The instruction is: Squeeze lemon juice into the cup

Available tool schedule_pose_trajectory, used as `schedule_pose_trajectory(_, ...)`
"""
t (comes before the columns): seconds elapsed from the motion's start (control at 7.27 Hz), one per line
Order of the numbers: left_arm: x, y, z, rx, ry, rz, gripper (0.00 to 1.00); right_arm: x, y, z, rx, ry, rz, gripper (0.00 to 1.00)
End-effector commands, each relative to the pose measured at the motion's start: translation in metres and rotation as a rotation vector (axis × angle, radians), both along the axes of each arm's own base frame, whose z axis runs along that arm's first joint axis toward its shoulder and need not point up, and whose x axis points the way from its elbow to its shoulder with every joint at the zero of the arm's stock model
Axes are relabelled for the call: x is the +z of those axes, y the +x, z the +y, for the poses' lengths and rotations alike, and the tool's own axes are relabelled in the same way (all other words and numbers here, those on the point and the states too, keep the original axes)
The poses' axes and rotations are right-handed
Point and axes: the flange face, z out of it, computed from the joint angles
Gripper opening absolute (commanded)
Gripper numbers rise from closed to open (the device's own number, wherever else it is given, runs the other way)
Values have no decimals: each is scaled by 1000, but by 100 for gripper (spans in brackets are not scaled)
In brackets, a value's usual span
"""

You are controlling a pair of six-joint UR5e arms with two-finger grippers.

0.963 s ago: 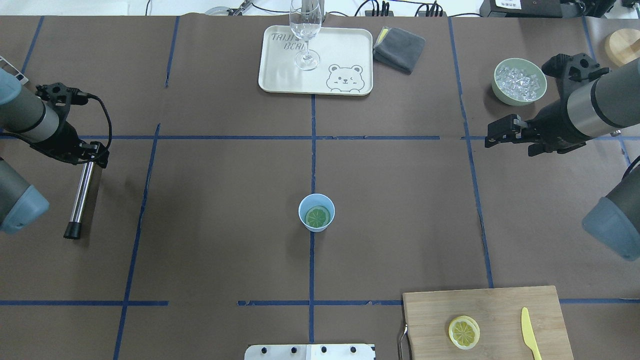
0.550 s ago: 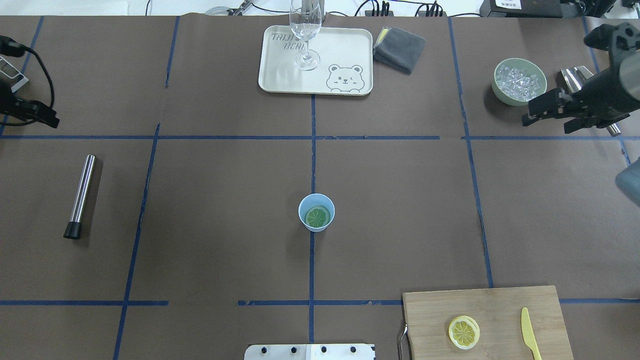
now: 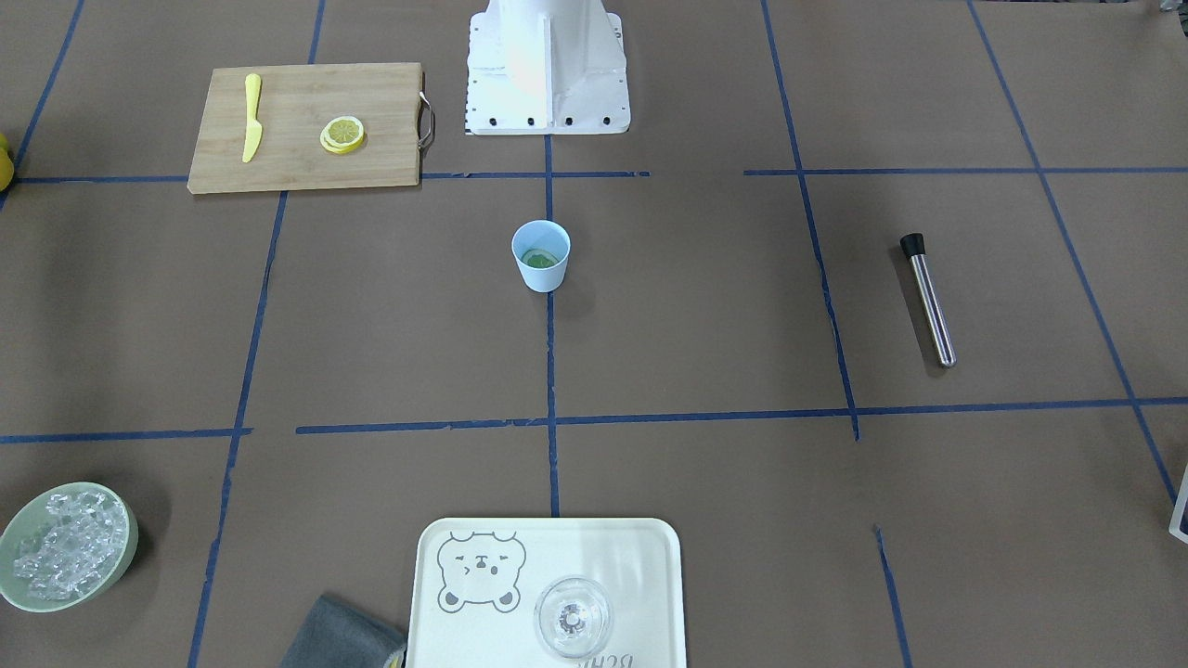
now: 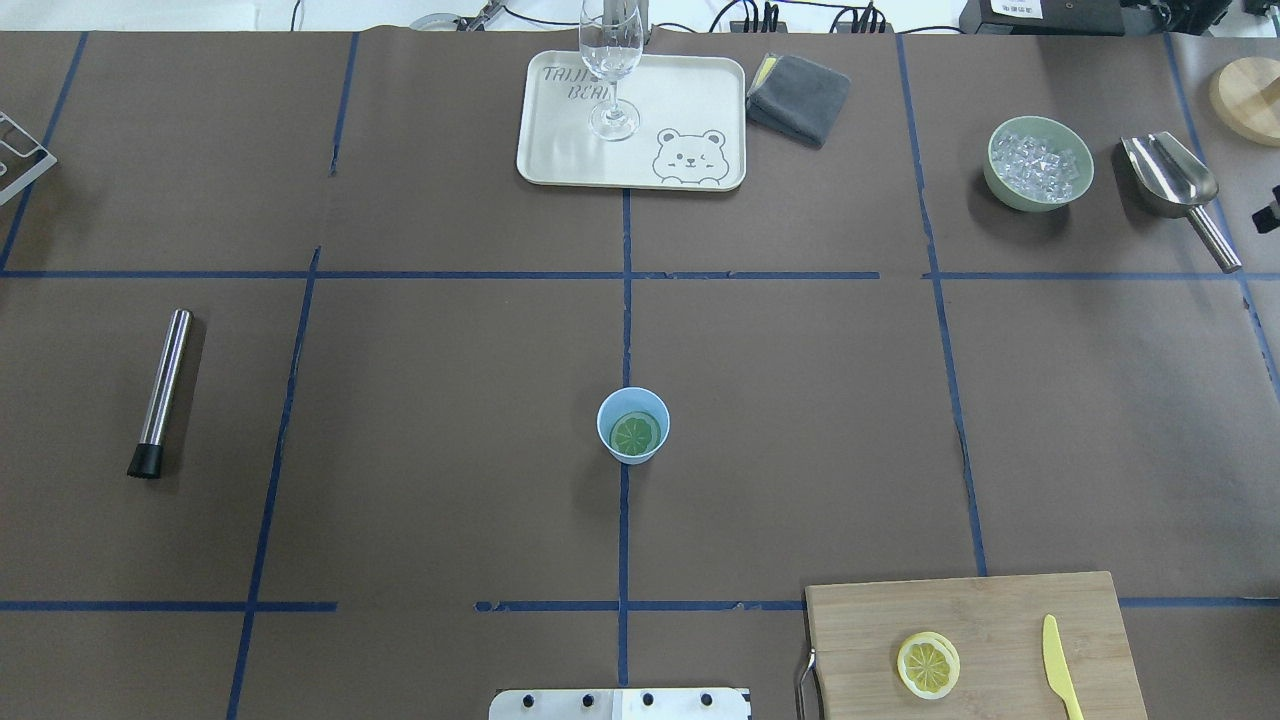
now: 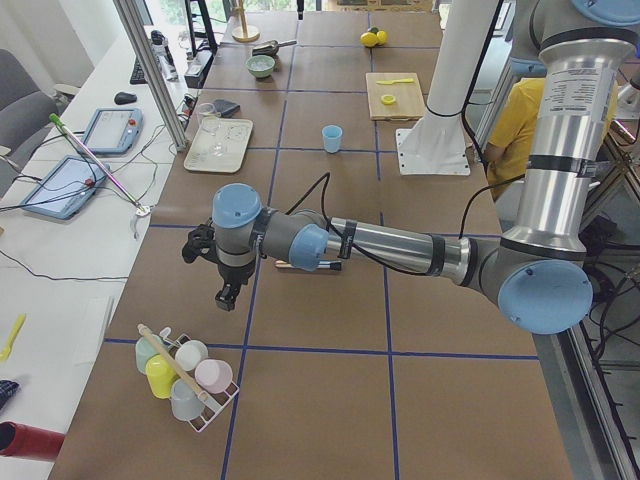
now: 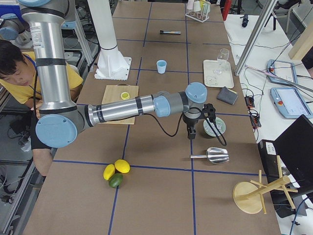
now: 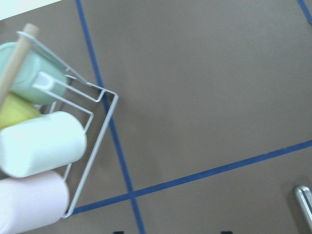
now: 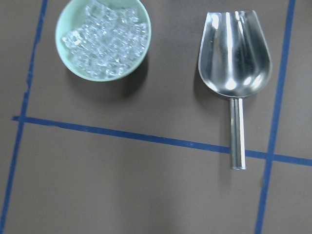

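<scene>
The light-blue cup [image 4: 612, 412] stands at the table's middle, also in the front view [image 3: 541, 271]. A greenish lemon slice [image 4: 636, 434] lies flat inside it. A second, yellow lemon slice [image 4: 927, 665] lies on the wooden cutting board [image 4: 980, 610]. Both arms are far from the cup. My left gripper [image 5: 228, 295] hangs over the table's left end near a wire cup rack [image 5: 185, 375]; it is partly open. My right gripper [image 6: 191, 132] hangs by the ice bowl at the right end; only a sliver shows overhead, but it is open.
A steel muddler [image 4: 160, 392] lies at the left. A tray [image 4: 690, 100] with a clear glass [image 4: 610, 60] and a grey cloth [image 4: 798, 97] are at the back. The ice bowl [image 8: 61, 44] and a metal scoop [image 8: 234, 53] are back right. A yellow knife [image 4: 1058, 665] lies on the board.
Both arms have swung outward and left the overhead view. The left one moved off from above the muddler; the right one moved past the ice bowl, uncovering the scoop.
</scene>
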Motion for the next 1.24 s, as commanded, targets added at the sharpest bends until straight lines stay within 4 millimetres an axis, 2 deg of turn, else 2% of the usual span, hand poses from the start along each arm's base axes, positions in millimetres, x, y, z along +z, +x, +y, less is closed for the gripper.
schedule_pose_trajectory(0.0, 19, -35, 21, -6, -102, 100, 80, 52, 35, 3, -105, 7, 11, 100)
schedule_pose_trajectory(0.14, 41, -30, 28, -6, -147, 113, 81, 51, 34, 2, -104, 6, 7, 100)
schedule_pose_trajectory(0.28, 44, -30, 30, -7, -165, 113, 100, 57, 31, 0, -109, -5, 5, 100)
schedule_pose_trajectory(0.41, 50, -28, 38, -6, -173, 113, 100, 57, 28, -1, -110, -9, 10, 100)
schedule_pose_trajectory(0.55, 52, -20, 37, 6, -181, 111, 100, 68, 14, -2, -127, -35, 23, 100)
schedule_pose_trajectory(0.69, 40, -2, 33, -14, -215, 116, 100, 62, 14, -17, -124, -19, 16, 100)
schedule_pose_trajectory(0.83, 27, 22, 31, -36, -264, 123, 100, 62, 14, -19, -123, -18, 16, 100)
schedule_pose_trajectory(0.96, 23, 32, 40, -22, -260, 122, 100, 61, 14, -20, -122, -14, 21, 100)
schedule_pose_trajectory(1.1, 27, 31, 46, -23, -239, 116, 100, 53, 13, -21, -120, -7, 13, 100)
